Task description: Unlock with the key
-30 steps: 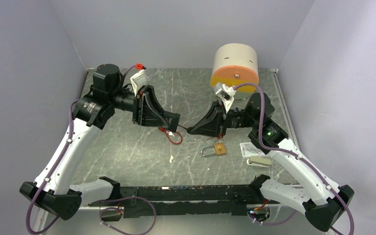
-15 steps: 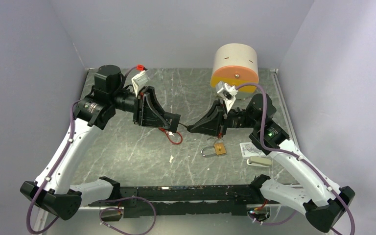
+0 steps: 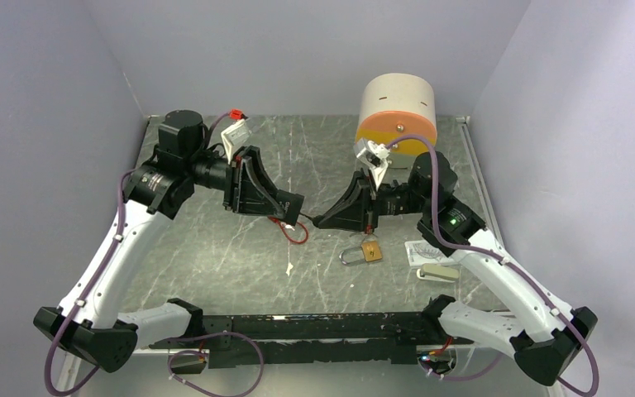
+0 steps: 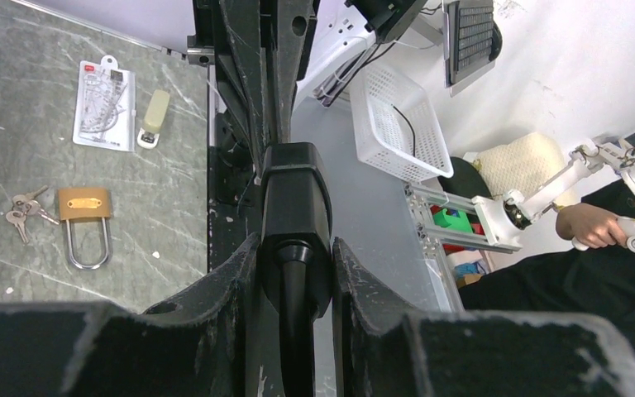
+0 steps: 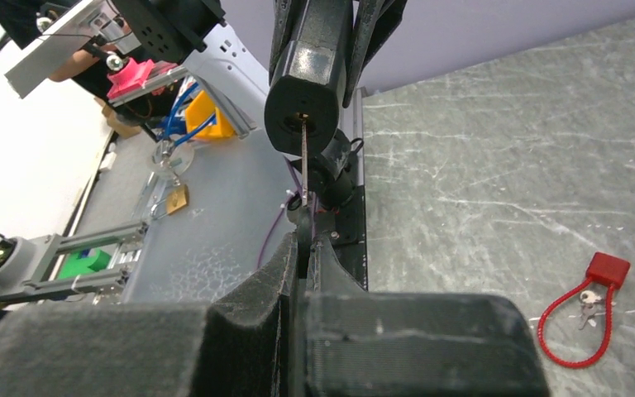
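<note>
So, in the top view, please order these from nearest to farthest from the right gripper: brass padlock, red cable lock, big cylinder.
From the right gripper:
1. red cable lock, just to its left, near the tips
2. brass padlock, to its right, toward the arm bases
3. big cylinder, at the back wall

left gripper (image 3: pixel 296 208): gripping, aimed right | right gripper (image 3: pixel 321 222): pinched closed, aimed left

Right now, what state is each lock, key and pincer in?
Black lock: clamped in left pincer.
Key: pinched in right pincer, tip in the black lock's keyhole.
Brass padlock: shackle shut, lying flat.
Red cable lock: loop closed, lying flat.
</note>
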`<state>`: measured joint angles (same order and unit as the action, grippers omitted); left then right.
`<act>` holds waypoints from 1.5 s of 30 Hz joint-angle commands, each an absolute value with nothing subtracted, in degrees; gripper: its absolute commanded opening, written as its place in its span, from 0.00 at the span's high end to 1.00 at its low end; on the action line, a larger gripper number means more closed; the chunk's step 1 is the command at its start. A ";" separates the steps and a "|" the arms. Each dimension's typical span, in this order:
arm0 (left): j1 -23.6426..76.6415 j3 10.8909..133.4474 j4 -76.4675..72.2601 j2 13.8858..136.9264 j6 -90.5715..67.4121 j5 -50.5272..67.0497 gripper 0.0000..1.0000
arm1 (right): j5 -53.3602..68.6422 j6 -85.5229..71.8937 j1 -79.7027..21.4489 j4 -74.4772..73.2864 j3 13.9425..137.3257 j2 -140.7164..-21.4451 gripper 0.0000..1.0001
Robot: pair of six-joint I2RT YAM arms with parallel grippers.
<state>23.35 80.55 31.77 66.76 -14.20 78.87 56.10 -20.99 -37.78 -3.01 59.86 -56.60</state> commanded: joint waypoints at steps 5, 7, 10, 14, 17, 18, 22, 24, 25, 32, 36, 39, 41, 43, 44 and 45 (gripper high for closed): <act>23.72 82.28 39.96 66.71 -4.89 79.05 0.97 | 56.91 -21.09 -38.78 -8.57 67.24 -60.01 1.00; 23.73 82.51 42.21 67.30 -3.04 78.15 0.97 | 57.78 -22.09 -38.76 -8.97 67.76 -60.47 1.00; 23.72 82.62 44.05 67.81 -1.67 77.51 0.97 | 58.42 -23.42 -38.76 -9.56 68.68 -61.02 1.00; 23.73 82.52 45.62 67.90 -0.71 76.68 0.97 | 56.00 -24.64 -38.76 -11.96 70.01 -61.93 1.00; 23.73 82.24 45.41 67.86 -0.90 76.80 0.97 | 52.63 -25.32 -38.76 -13.50 70.61 -62.70 1.00; 23.73 82.05 45.05 67.84 -1.33 76.72 0.97 | 51.88 -25.69 -38.76 -13.19 70.32 -62.79 1.00; 23.72 81.62 42.73 67.98 -4.55 77.30 0.97 | 47.16 -27.04 -38.80 -10.54 68.04 -61.95 1.00; 23.73 81.77 42.36 68.03 -5.77 77.34 0.98 | 45.85 -28.28 -38.80 -8.14 66.47 -61.03 1.00; 23.73 81.89 42.73 68.07 -5.76 76.94 0.98 | 45.20 -28.82 -38.79 -7.34 66.03 -60.67 1.00; 23.73 82.53 44.46 69.07 -5.27 76.89 0.98 | 43.80 -30.14 -38.69 -9.31 67.95 -63.21 1.00; 23.73 82.39 43.42 69.08 -6.23 78.33 0.97 | 44.15 -31.09 -38.75 -8.32 68.46 -65.07 1.00; 23.73 82.35 43.90 68.76 -5.53 78.57 0.97 | 46.66 -31.15 -38.71 -6.83 68.83 -66.40 1.00; 23.73 82.30 43.96 68.52 -5.56 78.09 0.98 | 45.08 -30.56 -38.70 -7.33 69.24 -66.95 1.00; 23.73 81.80 42.68 68.11 -6.74 78.08 0.97 | 42.77 -31.78 -38.68 -4.65 68.08 -66.09 1.00; 23.72 81.06 40.84 67.70 -8.64 77.26 0.97 | 41.77 -32.49 -38.72 -2.47 66.90 -65.37 1.00; 23.73 79.80 37.55 67.01 -11.86 76.31 0.97 | 40.29 -33.18 -38.68 -0.63 65.74 -64.65 1.00</act>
